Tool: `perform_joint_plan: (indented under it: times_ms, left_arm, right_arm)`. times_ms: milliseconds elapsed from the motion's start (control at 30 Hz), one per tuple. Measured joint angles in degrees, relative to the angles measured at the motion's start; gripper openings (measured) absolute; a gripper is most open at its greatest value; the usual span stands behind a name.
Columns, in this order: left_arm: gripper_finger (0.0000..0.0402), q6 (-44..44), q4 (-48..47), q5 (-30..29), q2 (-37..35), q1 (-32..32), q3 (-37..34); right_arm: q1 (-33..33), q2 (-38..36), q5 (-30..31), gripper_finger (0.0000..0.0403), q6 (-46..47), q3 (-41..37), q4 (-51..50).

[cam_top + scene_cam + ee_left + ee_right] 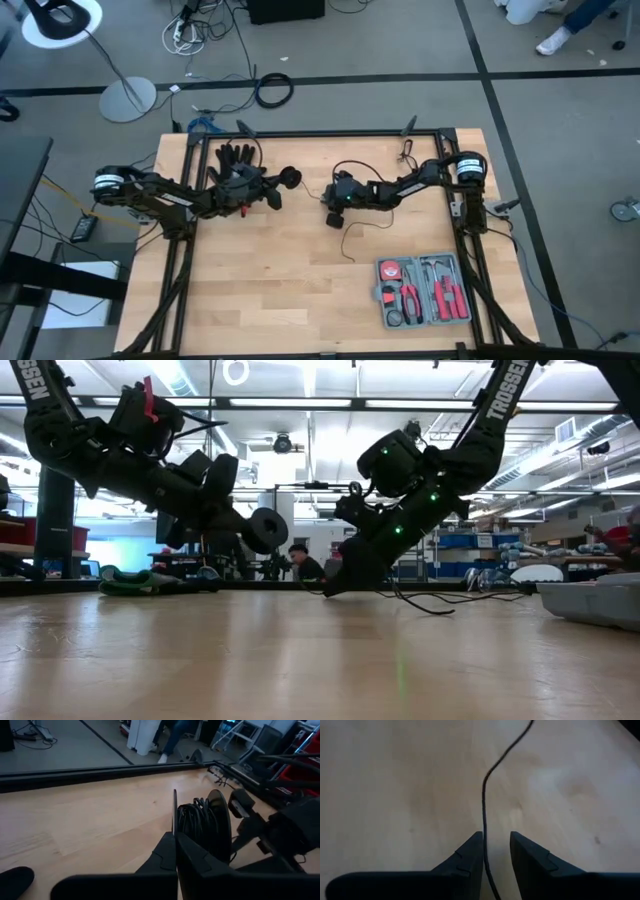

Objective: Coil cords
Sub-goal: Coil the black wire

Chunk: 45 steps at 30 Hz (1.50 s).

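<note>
Only right tool low: left tool [175, 851] pinches spool [205, 827]; right tool [496, 851] apparently straddles wire [484, 815].

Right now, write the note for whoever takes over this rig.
Left tool: shut on the rim of the spool, holding it up off the table, with black wire already wound on it.
Right tool: low at mid-table, fingers apart, the thin wire running between them, not clamped.
Done: part of the wire is coiled on the spool.
Left: a loose length of wire trails on the wood near the right tool; it needs winding on.
Glove and tool kit lie aside, untouched.
</note>
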Motion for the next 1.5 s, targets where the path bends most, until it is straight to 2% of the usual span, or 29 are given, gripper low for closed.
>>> perform_joint_plan:
  times_ms: [433,533,600,767,1200,1500]
  left_arm:
    - [0.0000,0.2,4.5,2.4,0.0,0.0,0.0]
    - [0.0000,0.3,6.2,2.9,0.0,0.0,0.0]
    - [0.0000,0.5,6.7,3.2,0.0,0.0,0.0]
    - [0.0000,0.4,7.0,3.5,0.0,0.0,0.0]
    - [0.0000,0.4,7.0,2.9,0.0,0.0,0.0]
    - [0.0000,0.4,6.6,2.8,0.0,0.0,0.0]
  right_arm:
    - [-2.3,0.0,-0.2,0.0093,-1.7,0.0,-0.9]
    - [-2.9,0.0,-2.7,0.0089,-1.7,0.0,-1.1]
    - [-3.1,0.0,-3.8,0.0076,-1.7,0.1,-1.4]
    - [-3.1,0.0,-4.1,0.0009,-1.7,0.1,-1.2]
    - [1.1,0.0,-4.5,0.0001,-2.0,6.5,-4.7]
    - [2.4,0.0,-7.0,0.0001,-4.8,12.7,-7.4]
